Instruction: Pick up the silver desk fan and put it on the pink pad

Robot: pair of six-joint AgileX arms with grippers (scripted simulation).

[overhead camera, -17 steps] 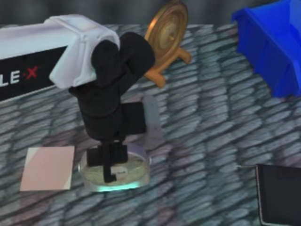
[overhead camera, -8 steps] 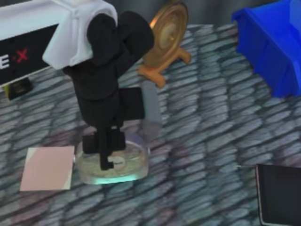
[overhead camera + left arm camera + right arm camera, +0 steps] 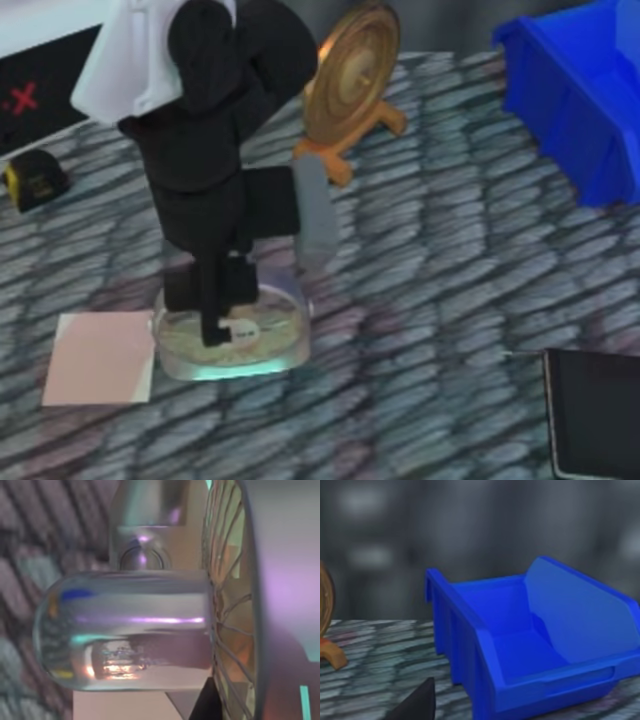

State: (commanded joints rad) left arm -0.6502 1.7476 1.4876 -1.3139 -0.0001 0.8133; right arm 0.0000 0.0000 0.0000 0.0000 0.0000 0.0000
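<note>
Fan in transit toward pad.
Left gripper [image 3: 215, 310] is clamped on the fan [image 3: 240, 340], which has been shifted to overlap the pad [image 3: 95, 357] edge; centring remains.

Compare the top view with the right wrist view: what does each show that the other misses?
Only the top view shows the left gripper on the silver fan, whose edge overlaps the pink pad, plus a yellow-black tape measure and a black tablet. Only the right wrist view looks into the blue bin, which looks empty, and shows a dark tip at its lower edge. Both show the blue bin, the copper fan and the table.
</note>
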